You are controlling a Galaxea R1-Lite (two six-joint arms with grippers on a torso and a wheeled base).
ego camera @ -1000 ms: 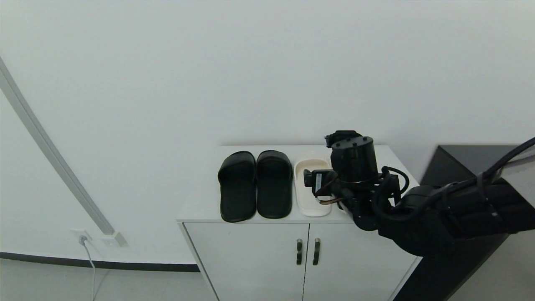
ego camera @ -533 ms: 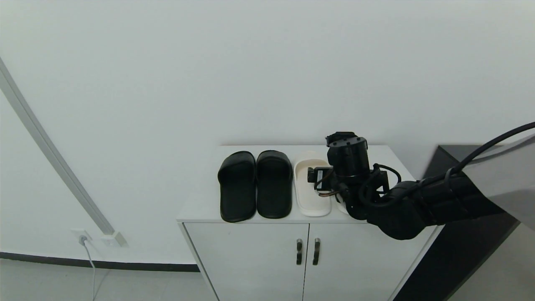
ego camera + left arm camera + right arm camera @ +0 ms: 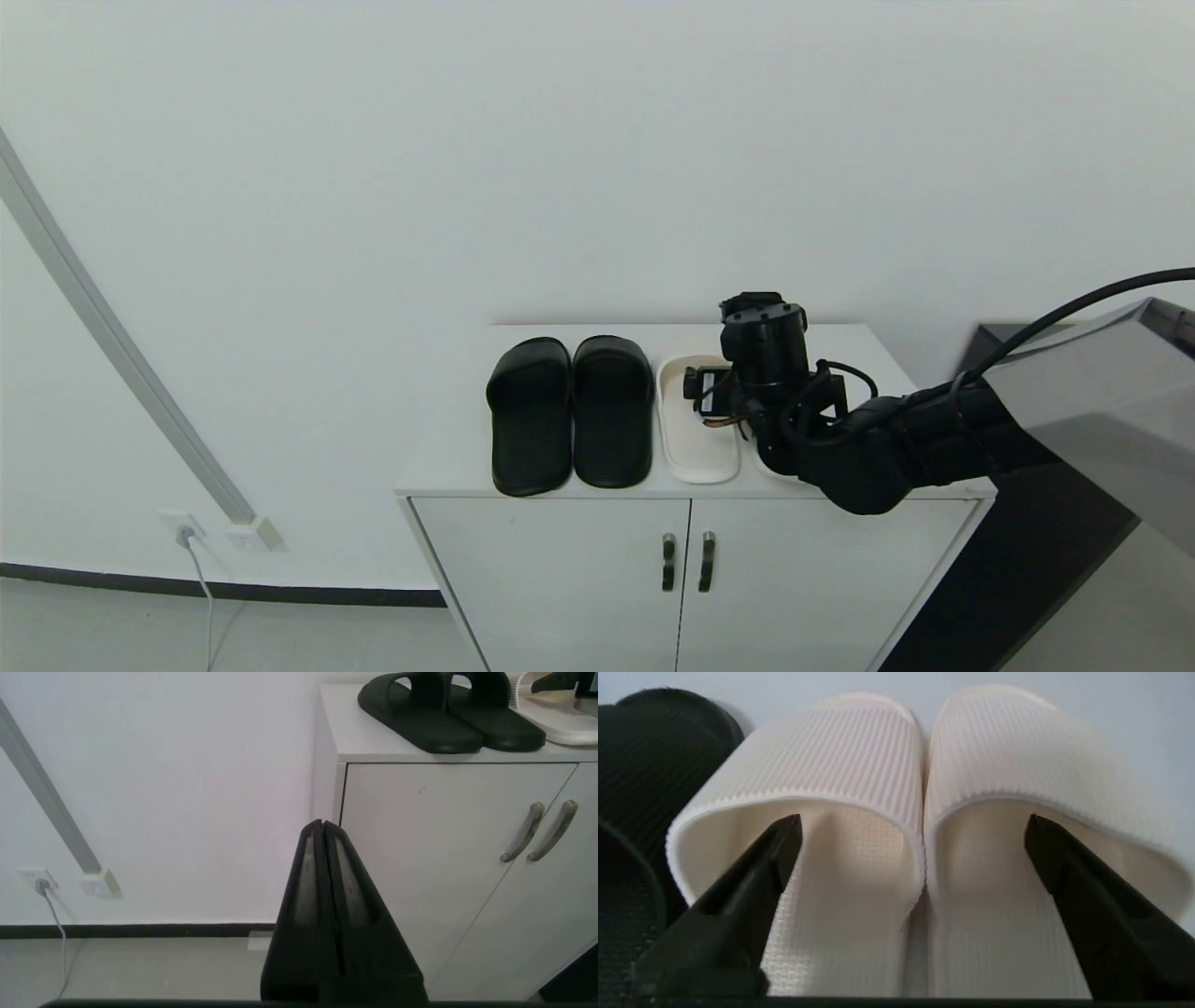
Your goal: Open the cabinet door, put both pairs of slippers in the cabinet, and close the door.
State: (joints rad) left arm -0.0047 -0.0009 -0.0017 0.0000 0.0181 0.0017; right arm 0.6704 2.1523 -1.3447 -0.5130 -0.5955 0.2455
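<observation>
White cabinet point(image 3: 448, 471), standing against the wall, both front doors point(image 3: 560, 588) shut with the two handles point(image 3: 686, 561) side by side at the centre seam. On its flat top lie black slippers point(image 3: 529, 415), a pair set side by side toward the left, soles down. White slippers point(image 3: 693, 439) lie just beside them on the right, the two touching along their inner edges.

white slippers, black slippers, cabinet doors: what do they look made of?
White slippers: probably soft moulded foam or rubber, matte; fine ribbing on straps and footbeds. Black slippers: likely the same moulded material, matte with faint sheen. Cabinet doors: smooth white panels, painted or laminated board, can't tell which. Handles: look metal.
</observation>
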